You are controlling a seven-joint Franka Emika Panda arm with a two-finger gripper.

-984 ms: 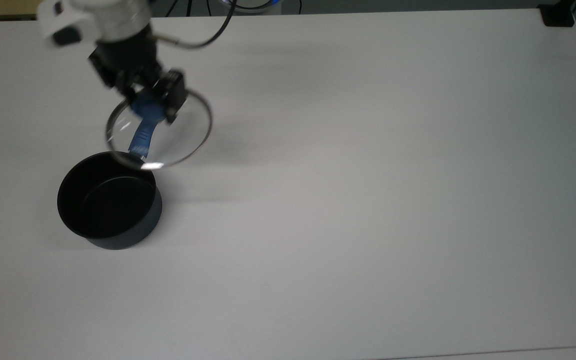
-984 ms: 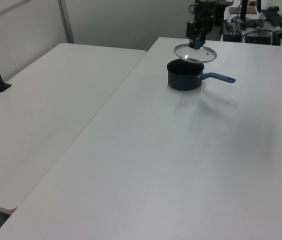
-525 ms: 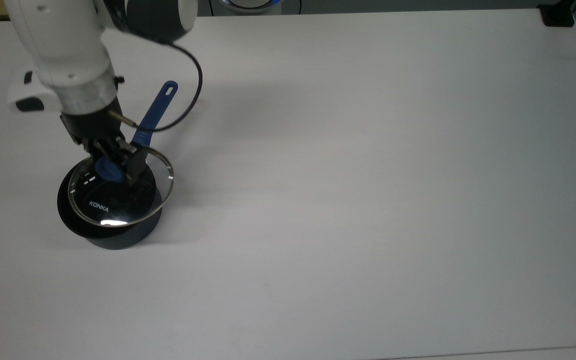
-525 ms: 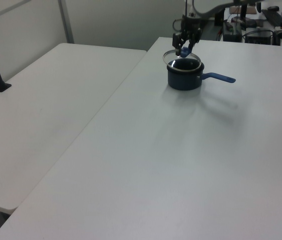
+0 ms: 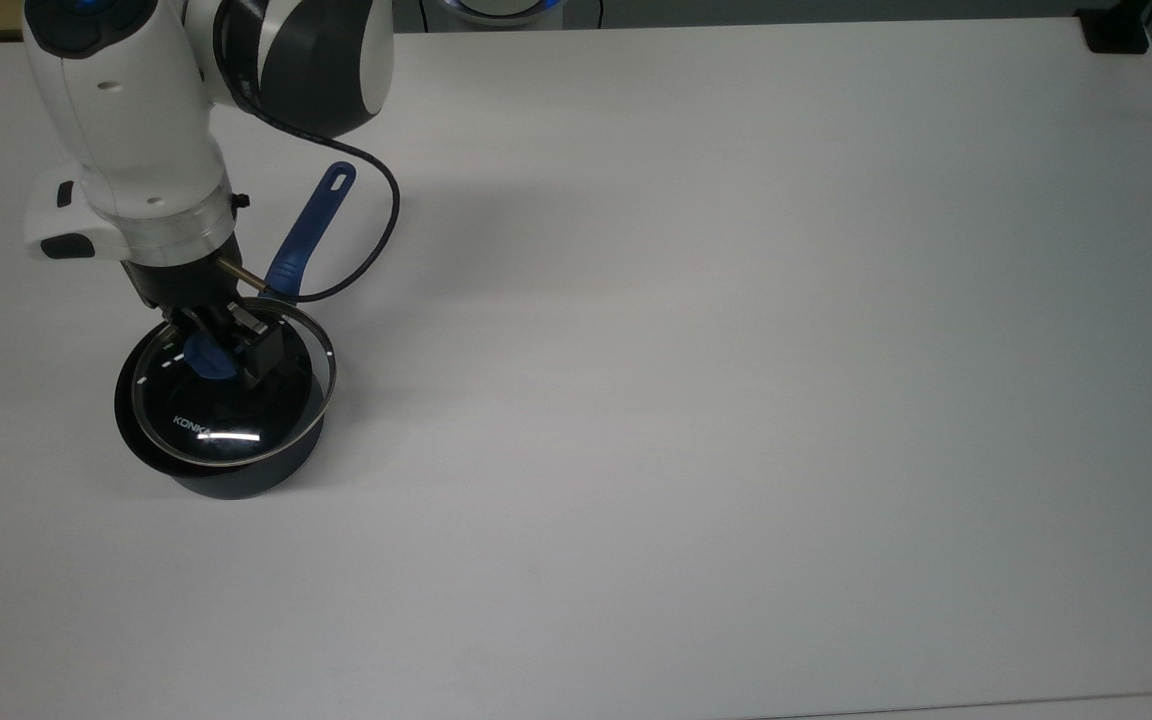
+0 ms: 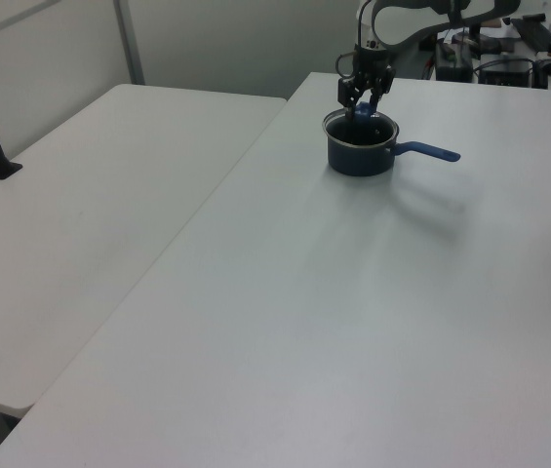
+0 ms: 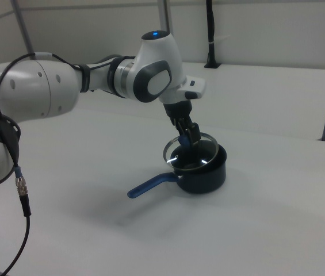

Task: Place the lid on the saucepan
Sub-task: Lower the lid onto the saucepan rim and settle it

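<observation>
One lid point(image 5: 232, 400), clear glass with a blue knob point(image 5: 208, 358), is hovering tilted over the saucepan point(image 5: 226, 470), covering most of its black mouth but sitting off-centre toward the pan's blue handle point(image 5: 308, 230); whether its rim is touching the pan's rim is not clear. The gripper point(image 5: 221, 348) is pinching the knob between its fingers, reaching down from above the saucepan. The white arm point(image 7: 93, 80) is stretching away behind the saucepan, and the white table point(image 5: 736, 350) is lying bare around the pan
</observation>
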